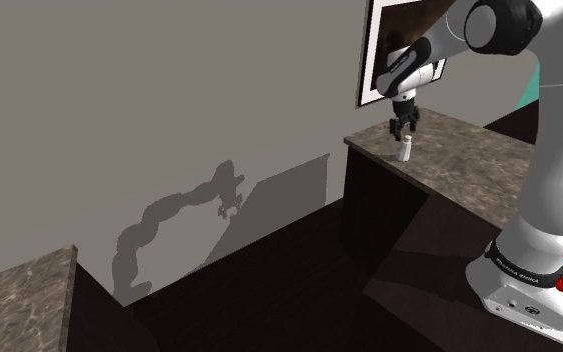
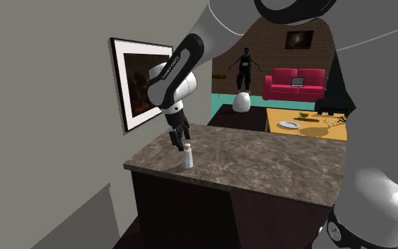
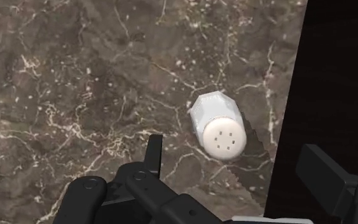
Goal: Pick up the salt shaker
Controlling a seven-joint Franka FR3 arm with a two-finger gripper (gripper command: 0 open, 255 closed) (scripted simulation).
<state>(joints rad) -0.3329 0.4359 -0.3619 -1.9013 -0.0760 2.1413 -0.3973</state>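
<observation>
Tool wide open, empty, just above upright white salt shaker on countertop

Framed picture above dark veined countertop, red sofa beyond.

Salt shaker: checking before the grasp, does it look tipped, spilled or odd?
Nothing stands out. The small white salt shaker stands upright on the brown marbled countertop, nothing spilled, though near its edge. The open black gripper hovers above.

You see a worktop of smooth, dark, white-veined stone, a salt shaker in plain matt white, and a matt black gripper.
</observation>
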